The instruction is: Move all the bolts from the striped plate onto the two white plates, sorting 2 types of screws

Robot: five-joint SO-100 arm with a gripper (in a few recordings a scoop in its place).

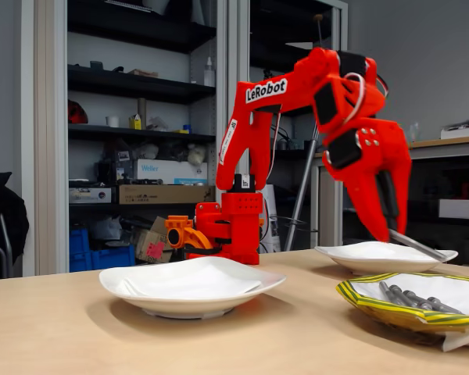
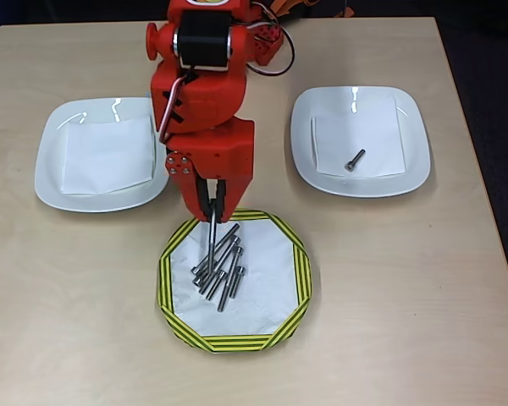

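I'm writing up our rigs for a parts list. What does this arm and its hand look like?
The arm is bright red-orange plastic with black motor blocks set into its joints and black "LeRobot" lettering on a white label on the upper link. Thin white and red cables loop past the wrist. An orange part sits by its blocky base. The hand is the same red, with screw heads on its housing and two slim dark fingers.

Red printed arm (image 1: 297,101), black "LeRobot" lettering on a white label, black servos, white cables, orange base part.

Striped plate (image 1: 391,308) cut off at right edge; bolt (image 2: 355,160) type too small.
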